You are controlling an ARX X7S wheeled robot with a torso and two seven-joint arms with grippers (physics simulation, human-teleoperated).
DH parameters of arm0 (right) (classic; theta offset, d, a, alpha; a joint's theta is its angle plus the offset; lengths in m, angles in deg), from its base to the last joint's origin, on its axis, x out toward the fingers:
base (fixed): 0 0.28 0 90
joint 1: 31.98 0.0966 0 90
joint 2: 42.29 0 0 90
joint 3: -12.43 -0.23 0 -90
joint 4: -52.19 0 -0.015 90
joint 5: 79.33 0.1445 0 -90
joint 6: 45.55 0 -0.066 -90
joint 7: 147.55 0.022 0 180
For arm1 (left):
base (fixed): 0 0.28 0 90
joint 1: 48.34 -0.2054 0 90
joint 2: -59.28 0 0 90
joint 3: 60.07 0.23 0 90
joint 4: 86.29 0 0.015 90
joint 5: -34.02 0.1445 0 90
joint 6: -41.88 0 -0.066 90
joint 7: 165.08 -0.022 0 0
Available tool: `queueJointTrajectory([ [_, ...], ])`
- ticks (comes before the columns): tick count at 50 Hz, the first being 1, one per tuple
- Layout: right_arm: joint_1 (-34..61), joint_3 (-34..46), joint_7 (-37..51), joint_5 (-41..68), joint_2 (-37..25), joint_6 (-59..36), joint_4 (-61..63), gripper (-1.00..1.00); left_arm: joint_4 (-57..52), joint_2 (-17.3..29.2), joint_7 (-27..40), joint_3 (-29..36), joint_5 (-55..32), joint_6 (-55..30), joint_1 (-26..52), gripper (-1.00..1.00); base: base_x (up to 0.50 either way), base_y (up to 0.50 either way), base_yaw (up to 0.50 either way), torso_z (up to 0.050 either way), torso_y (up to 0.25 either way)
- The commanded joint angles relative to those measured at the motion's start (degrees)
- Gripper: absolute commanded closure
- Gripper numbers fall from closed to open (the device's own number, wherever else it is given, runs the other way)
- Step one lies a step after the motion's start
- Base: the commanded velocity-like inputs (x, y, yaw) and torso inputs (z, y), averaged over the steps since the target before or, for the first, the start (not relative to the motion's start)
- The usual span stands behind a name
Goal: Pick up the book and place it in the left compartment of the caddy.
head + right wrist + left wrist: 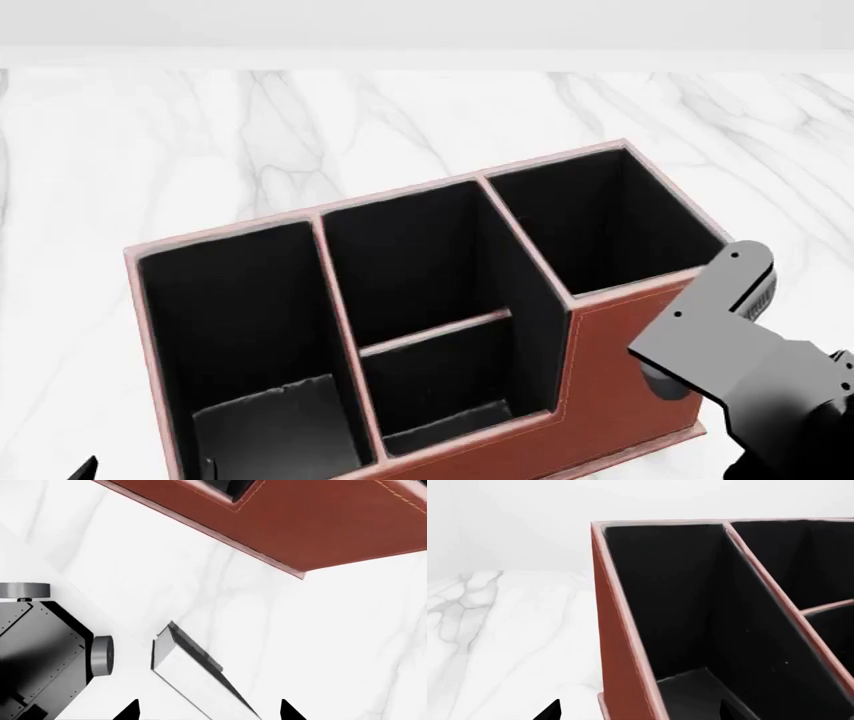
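While my left fingers (637, 712) hang spread over the reddish-brown leather-look caddy (627, 390), its long black-lined left compartment (247, 330) holds nothing. I see the thin white-covered book (193, 672) flat on the white marble counter (347, 645), between my parted right fingers (208, 711).

Tabletop (400, 120): white marble with grey veining, running across the whole head view to a straight far edge near the top of the frame. Wall (427, 25) behind it: plain, pale grey-white, unmarked. In the left wrist view the marble fills the lower left, the wall the upper left. Light even and diffuse; shadows soft.
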Motion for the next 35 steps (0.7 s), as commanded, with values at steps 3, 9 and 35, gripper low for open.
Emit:
queueJointTrajectory([
  [3, -2.78, 0.86, -1.52, -2.47, 0.92, 2.02, -1.76, -1.0, -0.01, 0.23, 0.25, 0.42, -0.24, 0.08, 0.03, -1.0, 0.0, 0.0, 0.0, 0.0, 0.0],
  [9, -4.45, 1.28, -2.12, -2.99, 1.58, 3.02, -2.22, -1.0, -0.07, 0.34, 0.37, 0.49, -0.47, 0.06, 0.08, -1.0, 0.0, 0.0, 0.0, 0.0, 0.0],
  [35, -11.24, 3.63, -4.57, -5.65, 3.86, 6.29, -4.68, -1.0, -0.5, 0.93, 0.81, 1.03, -1.11, 0.04, 0.12, -1.0, 0.0, 0.0, 0.0, 0.0, 0.0],
])
